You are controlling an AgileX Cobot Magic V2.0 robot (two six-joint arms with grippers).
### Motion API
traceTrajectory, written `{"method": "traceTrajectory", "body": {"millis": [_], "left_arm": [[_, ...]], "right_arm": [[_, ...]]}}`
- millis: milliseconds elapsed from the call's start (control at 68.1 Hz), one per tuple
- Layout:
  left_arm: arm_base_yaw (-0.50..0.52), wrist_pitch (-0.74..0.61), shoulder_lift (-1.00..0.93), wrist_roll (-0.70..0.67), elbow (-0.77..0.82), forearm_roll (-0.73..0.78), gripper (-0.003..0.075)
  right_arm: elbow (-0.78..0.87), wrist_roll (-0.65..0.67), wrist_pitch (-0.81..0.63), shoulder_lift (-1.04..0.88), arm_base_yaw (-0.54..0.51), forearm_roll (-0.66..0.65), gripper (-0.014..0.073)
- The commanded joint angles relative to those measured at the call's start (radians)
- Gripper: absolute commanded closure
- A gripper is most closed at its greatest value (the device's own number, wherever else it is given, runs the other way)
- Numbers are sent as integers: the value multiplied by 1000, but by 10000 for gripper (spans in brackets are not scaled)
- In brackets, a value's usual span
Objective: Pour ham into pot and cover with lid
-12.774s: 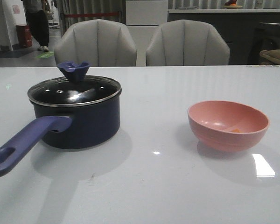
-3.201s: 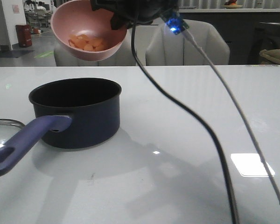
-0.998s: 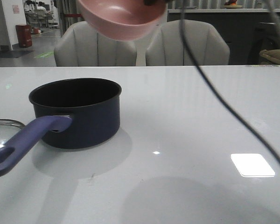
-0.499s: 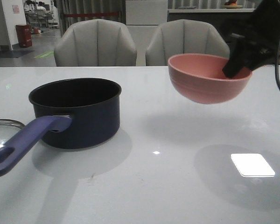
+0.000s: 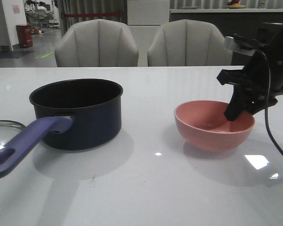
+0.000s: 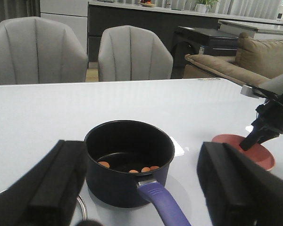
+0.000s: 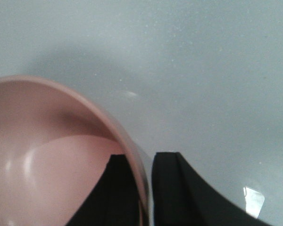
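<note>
Ham: the orange pieces [image 6: 129, 168] are lying on the black floor of the pot [image 5: 80, 113], so the pouring part is looking done
Pink bowl: the bowl [image 5: 213, 125] is sitting upright on the table [image 5: 146, 188], and it is showing empty in the right wrist view
Right gripper: the right gripper [image 7: 146, 181] is letting go of the bowl's rim, one finger inside the wall and one outside; the pot is lying well off to its left
Left gripper: the left gripper [image 6: 141, 188] is gaping wide and holding nothing, with the pot just ahead of it between the two fingers
Lid: the lid [image 5: 1, 129] is lying flat on the table beside the pot, only its edge showing, so the covering is left to do
Pot axis: the handle [image 5: 23, 146] is pointing toward the robot and leftward, giving the long axis; the mouth is facing up
</note>
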Motion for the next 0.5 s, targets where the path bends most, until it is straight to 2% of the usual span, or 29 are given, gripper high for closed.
{"method": "traceTrajectory", "body": {"millis": [0, 132, 294, 411, 485], "left_arm": [[-5, -85, 8, -1, -26, -7, 209], [-5, -85, 8, -1, -26, -7, 209], [-5, -85, 8, -1, -26, -7, 209], [-5, -85, 8, -1, -26, -7, 209], [-5, -85, 8, -1, -26, -7, 209]], "right_arm": [[-30, -7, -44, -48, -7, -9, 265], [-30, -7, -55, -72, -7, -10, 175], [-29, -36, -42, -163, -7, -30, 173], [-3, -71, -29, -296, 2, -29, 173], [52, -76, -80, -414, 29, -28, 173]]}}
